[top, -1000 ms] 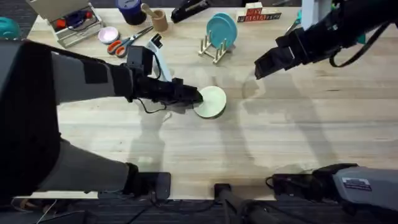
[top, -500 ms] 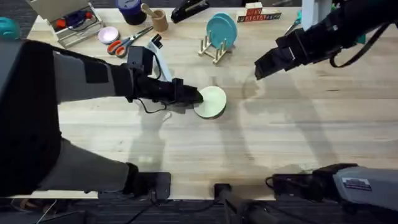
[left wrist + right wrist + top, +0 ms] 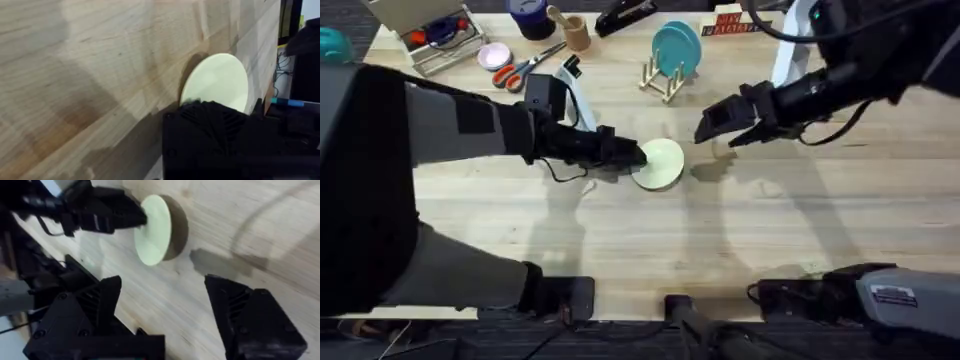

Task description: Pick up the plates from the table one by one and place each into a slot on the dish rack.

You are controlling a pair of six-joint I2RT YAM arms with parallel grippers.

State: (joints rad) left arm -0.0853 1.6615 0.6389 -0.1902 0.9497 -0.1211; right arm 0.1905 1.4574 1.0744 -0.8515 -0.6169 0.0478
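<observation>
- At the middle of the counter (image 3: 740,230), you have the cream-yellow plate (image 3: 661,163) raised on one side, its edge gripped by your left pincer (image 3: 632,156).
- In the left wrist view that plate (image 3: 216,82) stands tilted off the wood, with a dark shadow under its lifted side, and the black finger (image 3: 207,135) covers its near edge.
- Your left pincer is closed narrow on the plate's rim; the arm reaches in from the left side of the overhead view.
- Your right pincer (image 3: 708,127) hangs above the counter just to the right of the plate, not touching it, with a shadow beneath it on the wood.
- In the right wrist view your right fingers (image 3: 245,315) are spread wide with nothing between them, and the plate (image 3: 152,229) and the left pincer (image 3: 134,219) show beyond.
- The dish rack (image 3: 663,80) sits toward the far edge of the counter, behind the cream plate and well apart from it.
- The sky-blue plate (image 3: 677,49) stands upright in the rack between the pegs.
- Orange-handled scissors (image 3: 520,69) and a small pink dish (image 3: 494,55) lie to the rack's left.
</observation>
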